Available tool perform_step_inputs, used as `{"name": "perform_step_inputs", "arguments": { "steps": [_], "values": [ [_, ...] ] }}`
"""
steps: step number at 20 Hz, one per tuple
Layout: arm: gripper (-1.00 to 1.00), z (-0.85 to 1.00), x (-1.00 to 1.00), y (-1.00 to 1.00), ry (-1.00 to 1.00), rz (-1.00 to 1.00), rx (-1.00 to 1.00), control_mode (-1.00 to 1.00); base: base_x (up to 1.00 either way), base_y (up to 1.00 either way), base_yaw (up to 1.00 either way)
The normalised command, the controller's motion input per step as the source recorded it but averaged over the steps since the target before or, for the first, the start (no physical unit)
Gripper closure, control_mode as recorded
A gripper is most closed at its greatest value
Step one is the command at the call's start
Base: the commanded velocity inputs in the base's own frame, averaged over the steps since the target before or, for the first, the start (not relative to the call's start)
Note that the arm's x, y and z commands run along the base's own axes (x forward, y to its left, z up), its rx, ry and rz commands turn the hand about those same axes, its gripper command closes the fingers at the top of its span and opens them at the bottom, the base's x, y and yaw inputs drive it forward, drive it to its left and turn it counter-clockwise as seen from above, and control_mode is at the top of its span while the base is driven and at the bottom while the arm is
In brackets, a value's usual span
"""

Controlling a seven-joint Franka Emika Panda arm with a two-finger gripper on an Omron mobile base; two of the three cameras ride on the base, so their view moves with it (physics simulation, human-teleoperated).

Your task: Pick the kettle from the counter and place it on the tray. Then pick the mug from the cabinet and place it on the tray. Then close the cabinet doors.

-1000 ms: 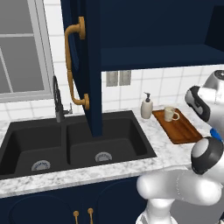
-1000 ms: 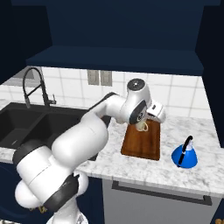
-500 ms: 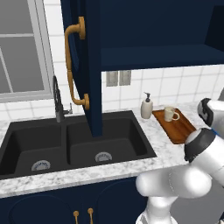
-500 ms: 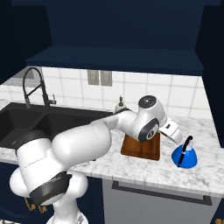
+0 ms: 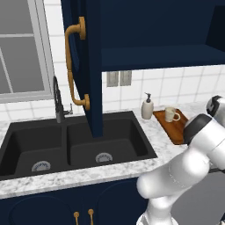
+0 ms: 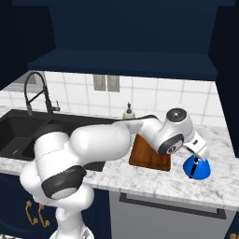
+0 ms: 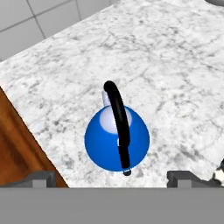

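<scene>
The blue kettle (image 7: 117, 139) stands upright on the marble counter (image 7: 166, 65), its black handle (image 7: 119, 122) arching over it. My gripper (image 7: 113, 179) hangs open just above it, one dark fingertip (image 7: 41, 178) to each side, apart from the kettle. In the right base view the gripper (image 6: 198, 156) sits over the kettle (image 6: 196, 169), right of the wooden tray (image 6: 148, 156). The cream mug (image 5: 171, 115) stands on the tray (image 5: 176, 131). A tall navy cabinet door (image 5: 83, 66) with a brass handle stands open.
A cream soap bottle (image 5: 147, 107) stands left of the tray by the tiled wall. The black double sink (image 5: 74, 147) and its faucet (image 5: 59, 103) lie further left. The tray's edge (image 7: 15, 151) is close to the kettle's left in the hand view.
The arm has swung right, from over the tray and mug to above the kettle. The mug stays on the tray.
</scene>
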Motion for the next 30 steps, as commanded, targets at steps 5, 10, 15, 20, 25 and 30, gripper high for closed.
{"name": "perform_step_inputs", "arguments": {
  "steps": [5, 10, 15, 20, 25, 30],
  "values": [
    [-1.00, -0.12, 0.08, -0.33, 0.00, 0.08, 0.06, -1.00, 0.00, 0.00, 0.00],
    [-1.00, -0.18, 0.13, -0.13, 0.00, 0.09, 0.02, -1.00, 0.00, 0.00, 0.00],
    [-1.00, -0.24, 0.09, 0.00, 0.00, 0.07, 0.01, -1.00, 0.00, 0.00, 0.00],
    [-1.00, -0.20, 0.04, -0.06, 0.02, 0.01, 0.00, -1.00, 0.00, 0.00, 0.00],
    [-1.00, -0.12, 0.08, -0.10, 0.03, 0.00, 0.00, -1.00, 0.00, 0.00, 0.00],
    [-1.00, -0.05, 0.18, -0.02, 0.03, 0.00, 0.00, -1.00, 0.00, 0.00, 0.00]
  ]
}}
